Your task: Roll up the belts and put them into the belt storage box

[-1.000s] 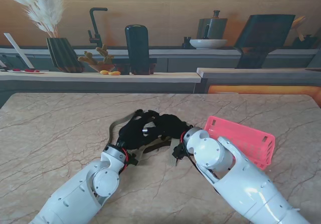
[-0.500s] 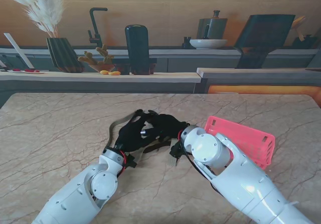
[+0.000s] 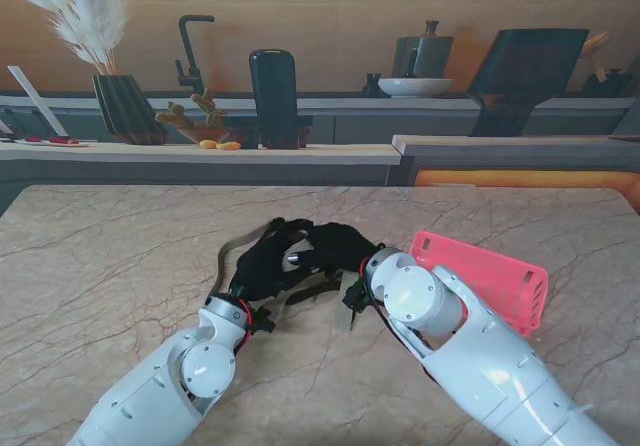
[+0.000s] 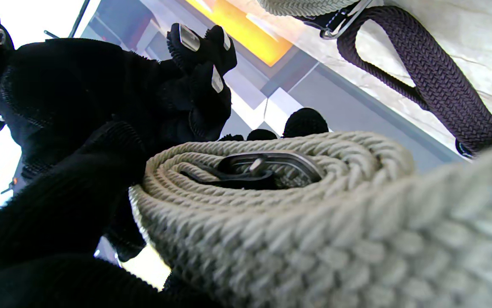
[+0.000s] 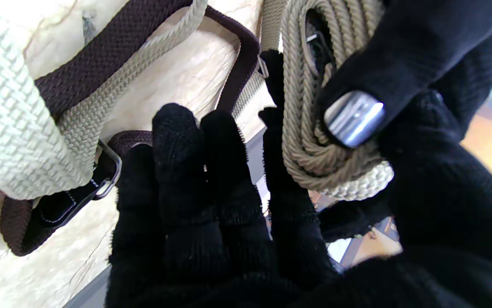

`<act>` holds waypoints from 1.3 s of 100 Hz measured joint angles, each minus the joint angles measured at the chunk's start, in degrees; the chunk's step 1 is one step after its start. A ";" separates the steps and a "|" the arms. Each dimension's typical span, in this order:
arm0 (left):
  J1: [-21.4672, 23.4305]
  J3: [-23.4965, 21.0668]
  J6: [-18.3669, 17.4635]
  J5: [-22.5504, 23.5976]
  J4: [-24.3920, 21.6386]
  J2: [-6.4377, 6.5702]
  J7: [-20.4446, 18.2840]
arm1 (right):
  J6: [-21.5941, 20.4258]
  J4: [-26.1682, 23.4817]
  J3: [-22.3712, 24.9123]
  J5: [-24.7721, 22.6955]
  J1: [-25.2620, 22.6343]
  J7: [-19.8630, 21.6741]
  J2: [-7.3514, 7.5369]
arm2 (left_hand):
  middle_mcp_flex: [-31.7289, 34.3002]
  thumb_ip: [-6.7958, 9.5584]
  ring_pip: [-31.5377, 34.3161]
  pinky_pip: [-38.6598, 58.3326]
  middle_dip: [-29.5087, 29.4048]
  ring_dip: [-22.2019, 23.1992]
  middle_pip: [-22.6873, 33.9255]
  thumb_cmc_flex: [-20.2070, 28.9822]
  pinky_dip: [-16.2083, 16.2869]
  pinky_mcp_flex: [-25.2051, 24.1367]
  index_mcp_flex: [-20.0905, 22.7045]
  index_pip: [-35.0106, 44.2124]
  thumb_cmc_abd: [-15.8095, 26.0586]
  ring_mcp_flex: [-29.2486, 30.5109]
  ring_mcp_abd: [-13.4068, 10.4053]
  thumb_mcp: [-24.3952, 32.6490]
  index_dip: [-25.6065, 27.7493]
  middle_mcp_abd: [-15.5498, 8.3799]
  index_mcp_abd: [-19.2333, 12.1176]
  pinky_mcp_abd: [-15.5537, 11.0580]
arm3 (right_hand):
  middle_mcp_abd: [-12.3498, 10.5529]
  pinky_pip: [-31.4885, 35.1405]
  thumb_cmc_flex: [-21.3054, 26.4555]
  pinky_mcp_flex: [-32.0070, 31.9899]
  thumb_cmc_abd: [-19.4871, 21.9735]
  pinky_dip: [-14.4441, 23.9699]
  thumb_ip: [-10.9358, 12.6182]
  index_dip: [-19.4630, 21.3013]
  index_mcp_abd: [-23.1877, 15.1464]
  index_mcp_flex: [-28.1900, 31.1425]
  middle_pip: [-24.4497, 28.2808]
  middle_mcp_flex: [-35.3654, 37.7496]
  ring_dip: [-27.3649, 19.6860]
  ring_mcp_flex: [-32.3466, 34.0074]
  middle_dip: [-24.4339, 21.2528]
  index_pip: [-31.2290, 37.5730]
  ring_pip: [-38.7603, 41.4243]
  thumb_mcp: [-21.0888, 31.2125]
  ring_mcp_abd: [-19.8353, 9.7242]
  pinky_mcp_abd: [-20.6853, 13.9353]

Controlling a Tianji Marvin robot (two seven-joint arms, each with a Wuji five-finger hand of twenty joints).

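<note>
Both hands meet over the bench [image 3: 120, 256]: our left hand [image 3: 262, 266] grasps the beige belt [image 4: 271, 201], part-wound into a coil around its buckle [image 4: 267, 164], and our right hand [image 3: 335, 249] has fingers [image 5: 353, 117] pressed against that coil. We judge the rolling step is mid-way; a tail trails on the bench beside a brown belt [image 5: 121, 47]. Next we must wind in the tail, then carry the coil right to the pink belt storage box [image 3: 490, 278].
</note>
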 measured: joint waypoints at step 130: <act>-2.82 1.43 3.96 -5.09 -1.14 0.65 -11.50 | -3.28 -7.63 7.55 0.36 -9.07 -5.47 0.76 | 6.76 0.21 4.05 13.49 2.34 1.81 6.14 25.26 13.46 -0.73 15.16 17.63 12.09 1.21 -1.63 -43.79 9.62 -5.05 -0.47 1.62 | -0.86 0.43 6.65 0.85 1.67 -0.71 0.09 -3.70 6.14 -1.87 -0.16 0.58 -1.42 0.56 -1.59 -3.42 -1.39 2.72 -0.66 -0.11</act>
